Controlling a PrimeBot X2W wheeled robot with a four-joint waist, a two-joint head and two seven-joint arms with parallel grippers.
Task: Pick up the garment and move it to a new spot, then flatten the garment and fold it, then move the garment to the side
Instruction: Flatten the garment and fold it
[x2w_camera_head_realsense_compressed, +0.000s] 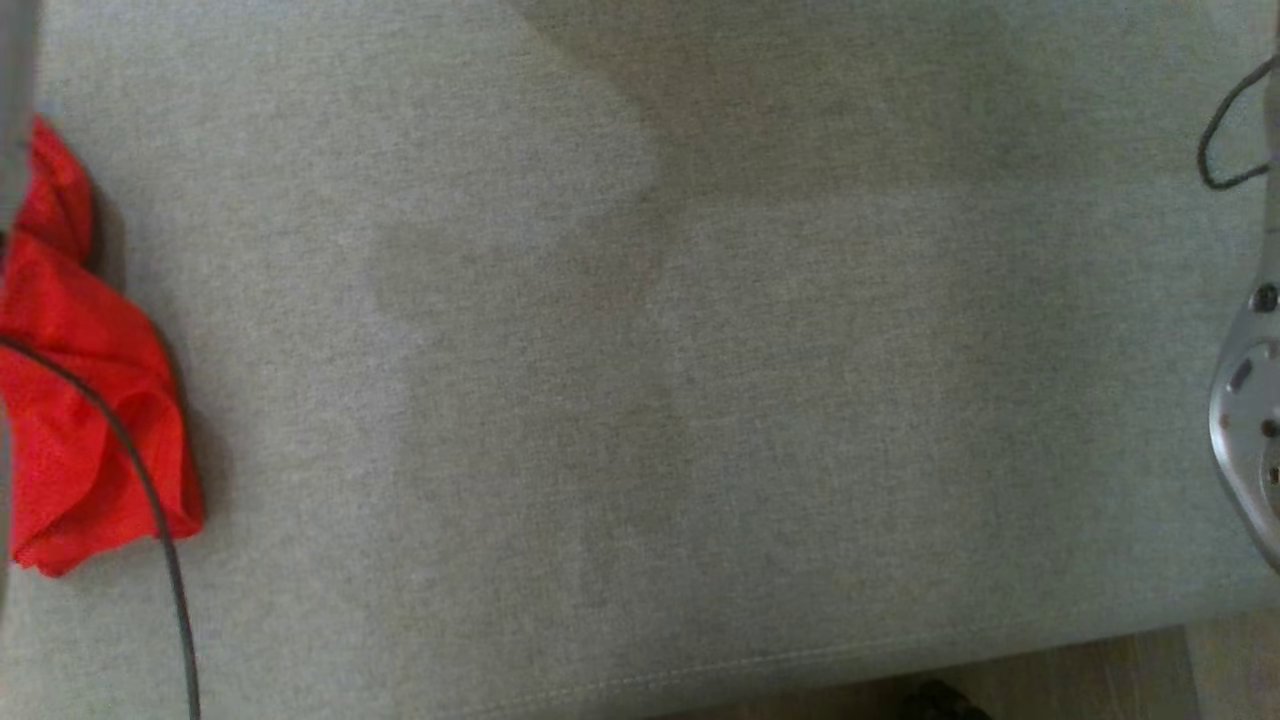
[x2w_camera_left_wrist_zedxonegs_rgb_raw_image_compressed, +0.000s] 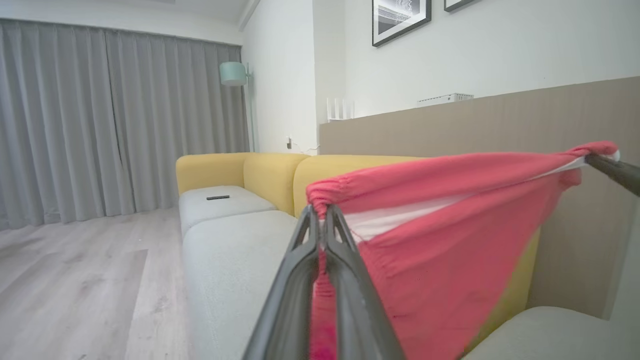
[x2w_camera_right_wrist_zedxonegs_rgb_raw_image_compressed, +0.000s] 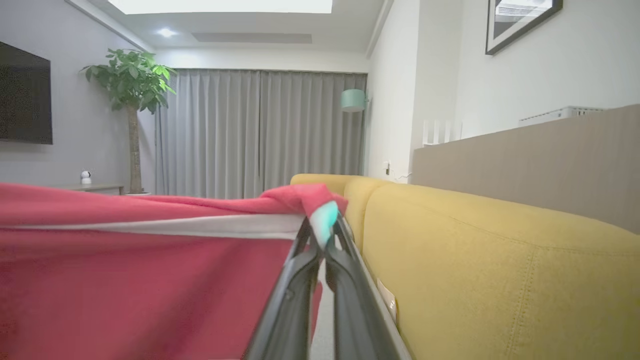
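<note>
As left hand (x2w_camera_left_wrist_zedxonegs_rgb_raw_image_compressed: 321, 211) and right hand (x2w_camera_right_wrist_zedxonegs_rgb_raw_image_compressed: 323, 224) pinch, garment (x2w_camera_left_wrist_zedxonegs_rgb_raw_image_compressed: 450, 235) stretches between.

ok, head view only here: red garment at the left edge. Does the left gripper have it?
Observer: Yes. In the left wrist view the left gripper is shut on a bunched edge of the red garment.
Operator: And the right?
Observer: The right gripper is shut on another bunched corner of it.
Operator: Slack or taut?
Observer: Taut along the top between the two grippers, with a white band running along that edge. The rest hangs down in front of the yellow sofa back.
</note>
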